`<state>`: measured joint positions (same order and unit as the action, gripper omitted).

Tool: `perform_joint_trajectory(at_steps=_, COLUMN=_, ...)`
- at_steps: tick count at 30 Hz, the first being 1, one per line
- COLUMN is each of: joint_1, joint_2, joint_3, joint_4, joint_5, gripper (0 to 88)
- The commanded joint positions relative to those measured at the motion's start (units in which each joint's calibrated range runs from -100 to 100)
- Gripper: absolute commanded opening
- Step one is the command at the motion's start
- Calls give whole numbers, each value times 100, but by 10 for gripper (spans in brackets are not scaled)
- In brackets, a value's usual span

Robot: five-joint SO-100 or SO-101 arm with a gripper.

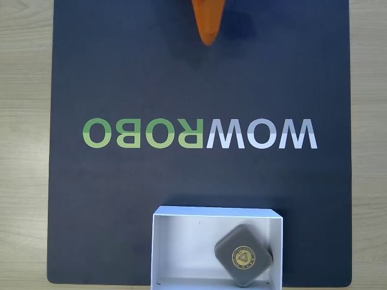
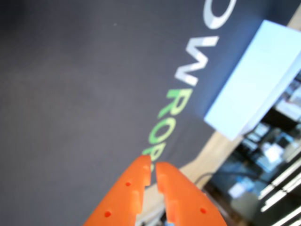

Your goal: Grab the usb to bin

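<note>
The usb (image 1: 243, 255), a grey rounded-square pad with its gold emblem face up, lies inside the bin (image 1: 181, 241), toward the right half of it in the fixed view. The bin is a shallow white box at the mat's bottom edge. In the wrist view the bin (image 2: 254, 80) appears as a blurred white box at the upper right. My orange gripper (image 1: 208, 37) hangs at the top edge of the fixed view, far from the bin. In the wrist view the gripper (image 2: 153, 165) is shut, its tips almost touching with nothing between them.
A dark mat (image 1: 121, 72) printed with "WOWROBO" (image 1: 199, 134) covers a light wooden table (image 1: 24, 145). In the wrist view, blurred room clutter (image 2: 268, 155) lies beyond the table edge.
</note>
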<state>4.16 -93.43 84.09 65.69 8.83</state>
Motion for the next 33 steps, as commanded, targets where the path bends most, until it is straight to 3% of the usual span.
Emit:
perform_joint_trajectory(at_steps=1, joint_1=47, joint_2=-648, joint_3=344, joint_4=-9, joint_5=53, gripper=14)
perform_joint_trajectory(at_steps=10, joint_1=56, joint_2=-564, joint_3=461, joint_4=838, joint_5=5, gripper=14)
perform_joint_trajectory(at_steps=33, joint_1=47, joint_2=-572, joint_3=823, joint_4=795, joint_5=37, gripper=9)
